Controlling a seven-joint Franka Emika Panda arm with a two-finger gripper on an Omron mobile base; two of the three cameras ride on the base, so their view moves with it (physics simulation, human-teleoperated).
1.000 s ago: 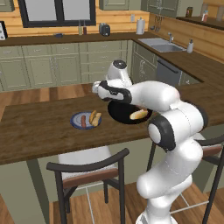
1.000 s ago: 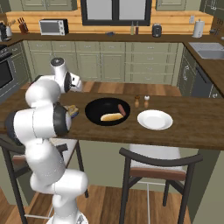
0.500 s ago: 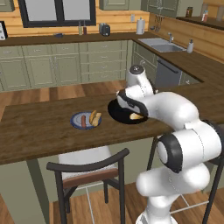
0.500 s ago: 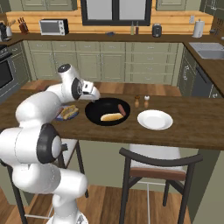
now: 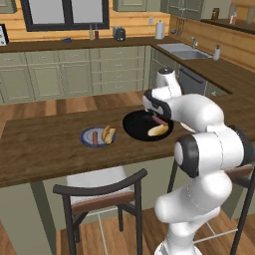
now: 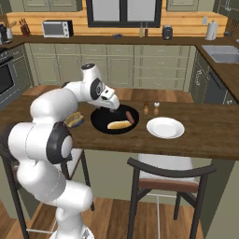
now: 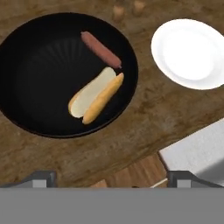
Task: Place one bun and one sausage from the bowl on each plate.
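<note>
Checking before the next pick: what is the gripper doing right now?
Gripper: open, holding nothing, above the wide black bowl with the tan bun and reddish sausage.

I see sage-green cabinets (image 6: 140, 65) under a dark window (image 6: 123, 11) on orange wood walls. Black chairs (image 6: 163, 179) stand by my wooden table (image 6: 205, 135); a sink (image 5: 187, 50) sits rightward.

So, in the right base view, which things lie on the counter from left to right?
Blue-grey plate → black bowl → bun → sausage → two small shakers → white plate.
</note>
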